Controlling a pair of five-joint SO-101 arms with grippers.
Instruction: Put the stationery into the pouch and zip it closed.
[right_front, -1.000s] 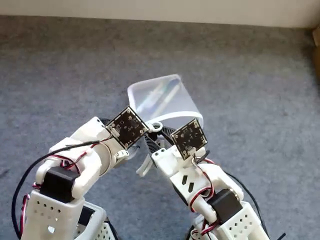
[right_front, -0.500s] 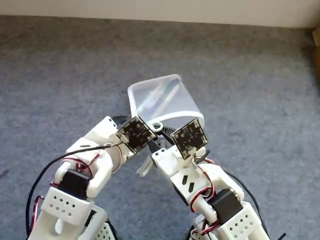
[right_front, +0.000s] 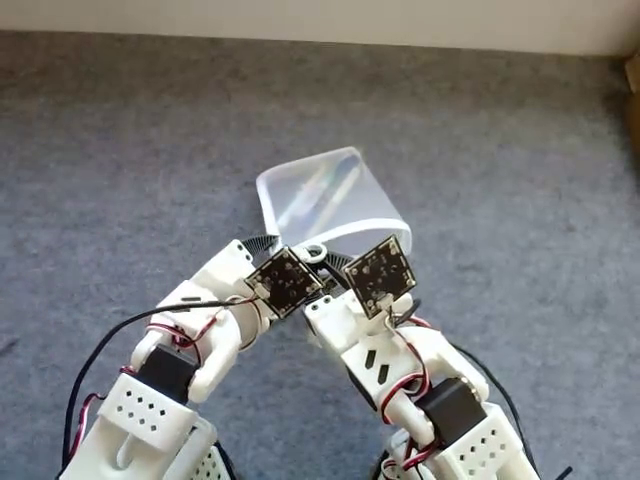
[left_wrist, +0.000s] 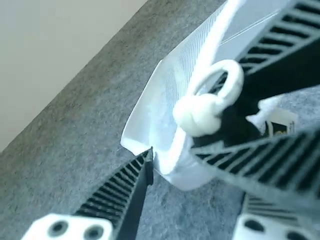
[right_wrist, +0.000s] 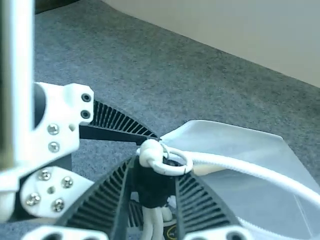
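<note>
Clear plastic pouch (right_front: 372, 205) lies on the grey worktop (right_front: 520, 140), looking empty; right jaws pinch its zip pull (right_wrist: 151, 184), left jaws gape at its corner, so I judge filling and zipping remain.

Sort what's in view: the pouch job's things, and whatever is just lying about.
Job: pouch; zip pull; left claw; right claw.
Lying about: grey carpet; pale wall; brown object at the edge.
</note>
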